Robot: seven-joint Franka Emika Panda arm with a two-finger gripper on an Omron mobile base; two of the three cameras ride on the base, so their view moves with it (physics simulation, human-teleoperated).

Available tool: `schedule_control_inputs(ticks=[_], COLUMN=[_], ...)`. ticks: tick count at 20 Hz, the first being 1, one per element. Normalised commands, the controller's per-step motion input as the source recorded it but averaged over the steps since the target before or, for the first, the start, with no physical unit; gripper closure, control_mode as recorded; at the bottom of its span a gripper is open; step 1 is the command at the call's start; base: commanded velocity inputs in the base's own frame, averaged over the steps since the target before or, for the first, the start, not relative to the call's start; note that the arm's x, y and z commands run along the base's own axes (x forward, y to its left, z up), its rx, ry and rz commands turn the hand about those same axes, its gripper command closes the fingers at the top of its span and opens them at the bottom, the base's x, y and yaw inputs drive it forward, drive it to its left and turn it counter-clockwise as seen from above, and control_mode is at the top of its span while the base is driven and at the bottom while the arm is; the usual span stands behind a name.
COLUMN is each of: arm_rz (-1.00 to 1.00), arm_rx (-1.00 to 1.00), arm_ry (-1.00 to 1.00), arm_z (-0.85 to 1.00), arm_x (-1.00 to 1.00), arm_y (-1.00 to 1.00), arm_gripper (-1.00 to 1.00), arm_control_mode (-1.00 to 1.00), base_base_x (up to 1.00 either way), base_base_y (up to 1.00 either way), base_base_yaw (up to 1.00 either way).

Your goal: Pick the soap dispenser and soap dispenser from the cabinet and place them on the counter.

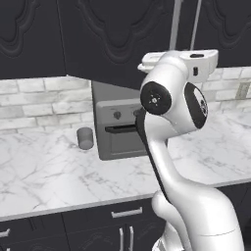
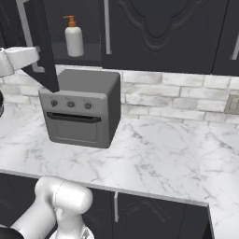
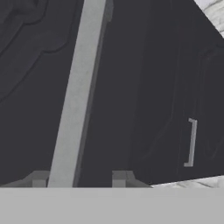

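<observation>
Gripper fingertips are showing at the bottom of the hand view as two small grey stubs, standing a little apart. We are seeing the long silver bar handle running up from just beside the left fingertip, but whether either tip is touching the bar we cannot tell. The bar is sitting between the jaws.

Behind the bar, we are looking at the black embossed face of the cabinet. A short silver handle is showing far off on a dark cabinet door, with slivers of marble at the corners.

From the right base view, we are seeing the cabinet door swung open and the white soap dispenser with its orange pump standing upright on the shelf inside. The door is hiding the rest of that shelf.

Below it, a grey toaster oven is sitting on the white marble counter. In the left base view, the arm is blocking much of the oven, and a short grey cup is standing just beside it.
</observation>
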Motion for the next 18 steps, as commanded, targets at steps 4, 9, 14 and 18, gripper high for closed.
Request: schedule_control_inputs(ticks=[4, 9, 14, 18], arm_rz=[-0.05, -0.04, -0.01, 0.00], arm_rx=[0.00, 0.00, 0.01, 0.00], arm_ry=[0.00, 0.00, -0.01, -0.01], arm_z=[0.36, 0.25, 0.09, 0.00], arm_x=[-0.82, -0.72, -0.47, -0.01], arm_y=[0.43, 0.45, 0.36, 0.02], arm_gripper=[1.00, 1.00, -1.00, -1.00], arm_control_mode=[-1.00, -1.00, -1.00, -1.00], base_base_x=[0.00, 0.00, 0.00, 0.00], base_base_y=[0.00, 0.00, 0.00, 0.00], base_base_yaw=[0.00, 0.00, 0.00, 0.00])
